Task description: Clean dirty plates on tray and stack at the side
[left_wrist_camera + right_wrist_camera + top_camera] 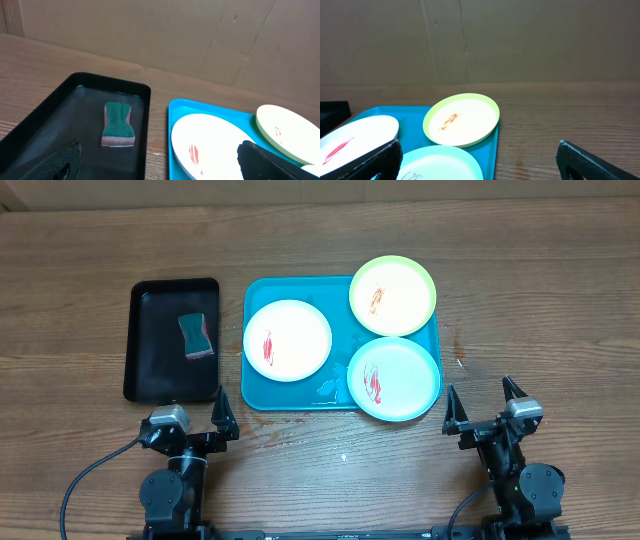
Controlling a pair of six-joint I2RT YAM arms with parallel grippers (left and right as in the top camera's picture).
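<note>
Three smeared round plates [288, 340] on the teal rectangular plastic tray [262, 392] look light, stiff, slick: pinch a rim; left gripper [190, 416], right gripper [481, 402] gape empty

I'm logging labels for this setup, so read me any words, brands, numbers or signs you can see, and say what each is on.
No readable text anywhere.
The white plate, yellow-green plate and mint plate carry only red or orange smears, no writing.
The teal tray, black tray and sponge show no label.
</note>
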